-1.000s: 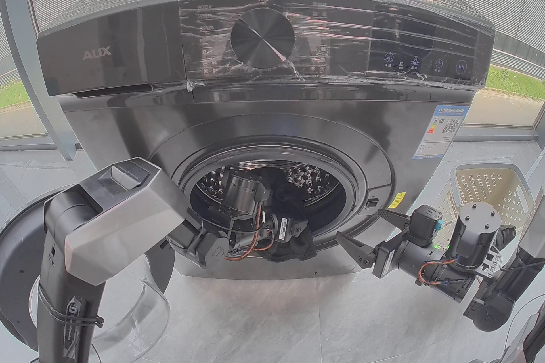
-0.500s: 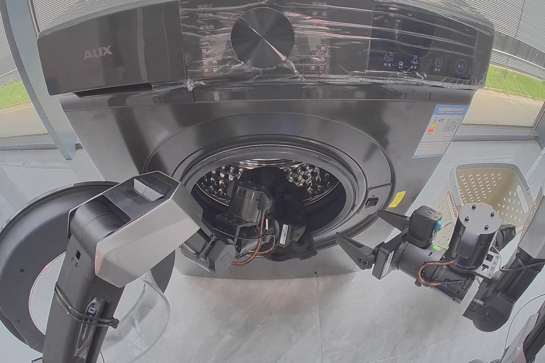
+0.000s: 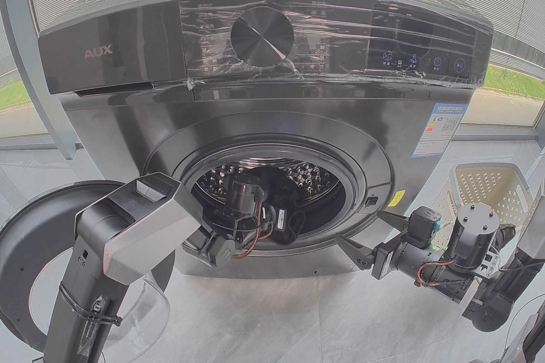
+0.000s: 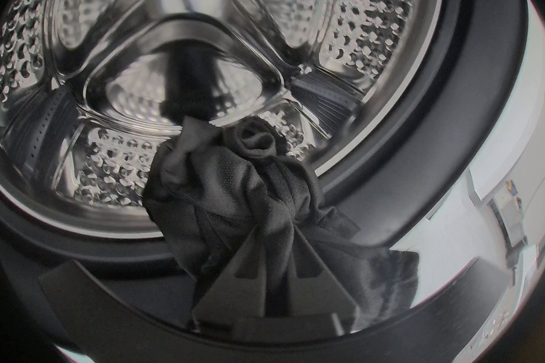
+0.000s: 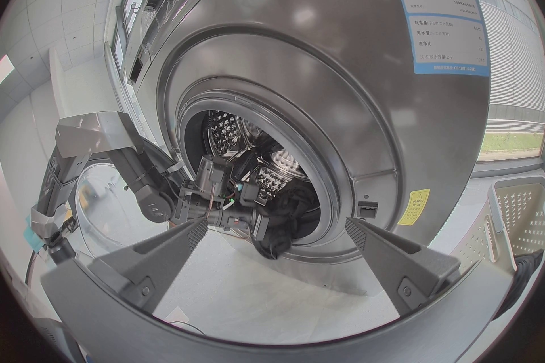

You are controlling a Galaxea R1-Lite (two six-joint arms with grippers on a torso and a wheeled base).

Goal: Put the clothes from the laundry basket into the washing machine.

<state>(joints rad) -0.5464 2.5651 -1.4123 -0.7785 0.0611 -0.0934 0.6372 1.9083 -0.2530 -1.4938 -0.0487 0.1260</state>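
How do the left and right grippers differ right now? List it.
The left gripper is shut on a dark garment; the right gripper is open and empty. The left gripper sits at the mouth of the washing machine; the right gripper hangs outside, near the laundry basket. Both have dark wedge-shaped fingers.

Left gripper [image 4: 277, 238] is pinching a dark garment [image 4: 227, 194] on an outstretched arm; right gripper [image 3: 360, 226] is hovering low to its right, jaws gaping wide.
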